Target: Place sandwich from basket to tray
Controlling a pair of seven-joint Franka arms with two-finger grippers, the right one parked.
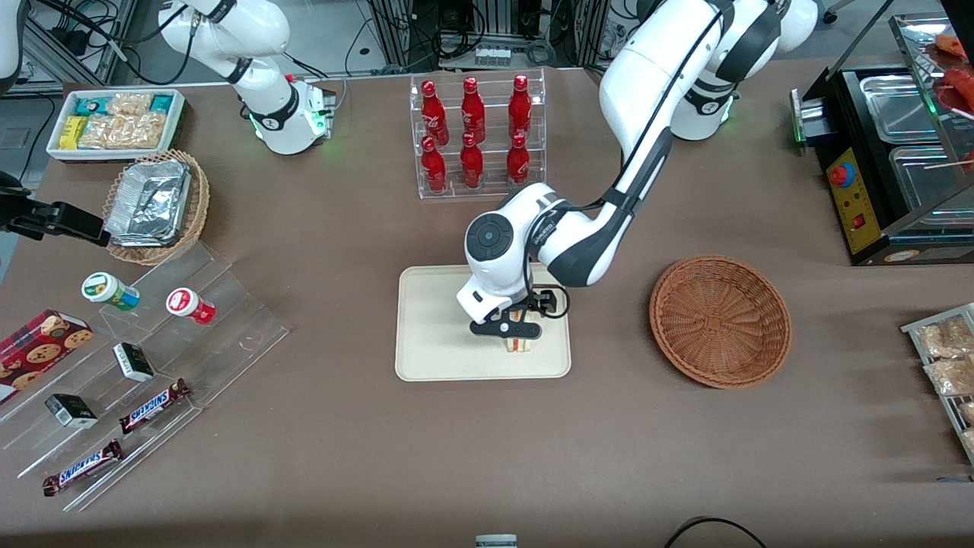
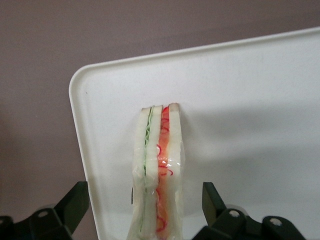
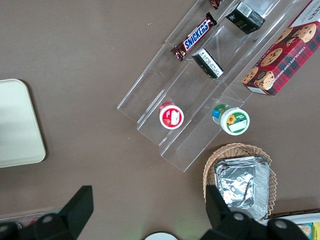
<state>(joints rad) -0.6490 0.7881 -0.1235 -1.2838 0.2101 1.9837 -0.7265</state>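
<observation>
The gripper (image 1: 517,329) hangs low over the tray (image 1: 434,335), and from the front it hides most of the sandwich (image 1: 520,344) on the tray beneath it. The wrist view shows the sandwich (image 2: 156,170) standing on edge between spread fingers (image 2: 212,200) that do not touch it. The basket (image 1: 720,320) sits beside the tray, toward the working arm's end.

Front view – we look steeply down on the whole table (image 1: 342,457) from high up. Left wrist view sits close above the gripper (image 2: 145,205), facing the tray (image 2: 250,100), which we share with front and right wrist views.
</observation>
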